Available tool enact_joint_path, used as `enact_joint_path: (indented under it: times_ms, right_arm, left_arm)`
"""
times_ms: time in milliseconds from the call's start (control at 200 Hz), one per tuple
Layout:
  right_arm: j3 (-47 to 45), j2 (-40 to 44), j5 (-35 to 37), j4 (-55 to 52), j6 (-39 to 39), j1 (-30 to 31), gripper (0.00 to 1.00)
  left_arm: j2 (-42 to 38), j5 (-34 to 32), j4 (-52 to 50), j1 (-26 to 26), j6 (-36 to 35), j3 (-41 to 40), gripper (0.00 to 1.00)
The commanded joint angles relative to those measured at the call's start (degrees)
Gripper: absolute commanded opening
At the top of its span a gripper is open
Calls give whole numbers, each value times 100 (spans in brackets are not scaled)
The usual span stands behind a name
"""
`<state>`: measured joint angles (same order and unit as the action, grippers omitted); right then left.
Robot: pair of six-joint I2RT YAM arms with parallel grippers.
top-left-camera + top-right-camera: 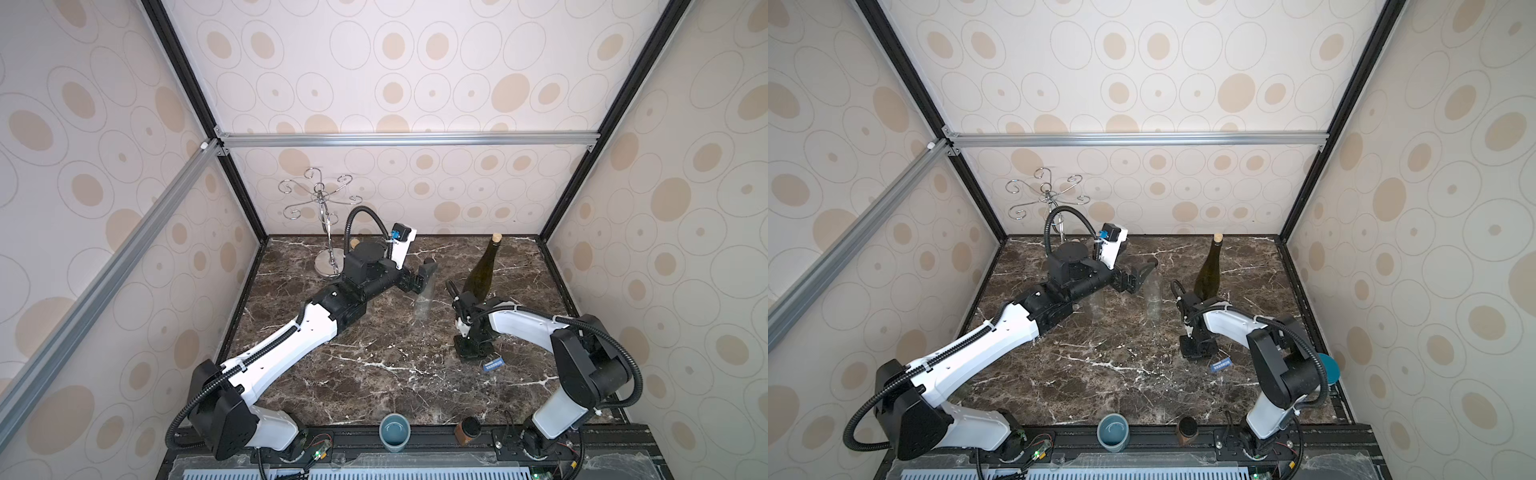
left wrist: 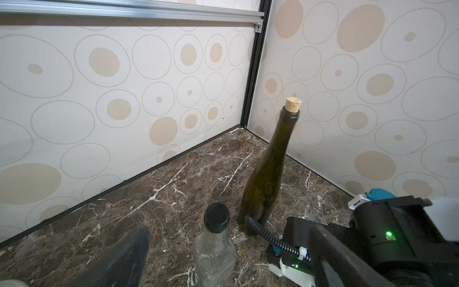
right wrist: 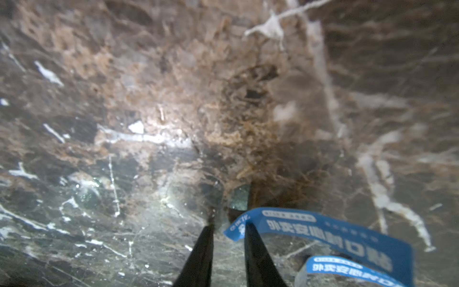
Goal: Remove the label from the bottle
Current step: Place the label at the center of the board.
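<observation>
One blue label (image 3: pixel 335 238), white Chinese print, on table (image 1: pixel 374 374); right gripper (image 3: pixel 228 238) slightly parted, label end loose in its gap; left gripper (image 1: pixel 420 278) wide open above clear bottle (image 2: pixel 214 251).

Left arm (image 1: pixel 291 345): base at 7 o'clock in both top views, stretched low and long toward 1 o'clock, forearm near level. Left gripper (image 1: pixel 422 277) aims roughly 2 o'clock, jaws spread fully wide; the left wrist view shows its fingers (image 2: pixel 119 258) far apart. Right arm (image 1: pixel 523 324): base at 5 o'clock, elbow raised, forearm running toward 10 o'clock, wrist folded over. Right gripper (image 3: pixel 228 226) points straight down, jaws parted by a narrow slot, tips not touching each other.
</observation>
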<state>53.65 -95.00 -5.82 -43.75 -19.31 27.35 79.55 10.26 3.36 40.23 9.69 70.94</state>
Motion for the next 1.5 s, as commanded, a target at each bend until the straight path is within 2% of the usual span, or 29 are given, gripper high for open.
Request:
enact_joint_path:
  times_ms: [0,235,655,940,1131,1491]
  right_arm:
    - [-171,-36,210,103,75,-27,27]
    - [-179,32,325,172,151,-63,33]
    - [-179,146,467,288,403,-298,36]
    - [-153,140,429,321,529,-498,50]
    - [-197,199,345,419,604,-547,52]
    - [-144,1027,167,249,554,-547,56]
  left_arm:
    - [19,81,7,-24,69,78,100]
    - [-24,65,-23,-25,63,111,100]
    - [-53,13,-120,-29,31,192,100]
    - [-129,-145,-295,-28,-74,319,100]
    - [-215,-224,-342,-24,-99,372,100]
    - [-479,-763,-871,-33,-100,569,100]
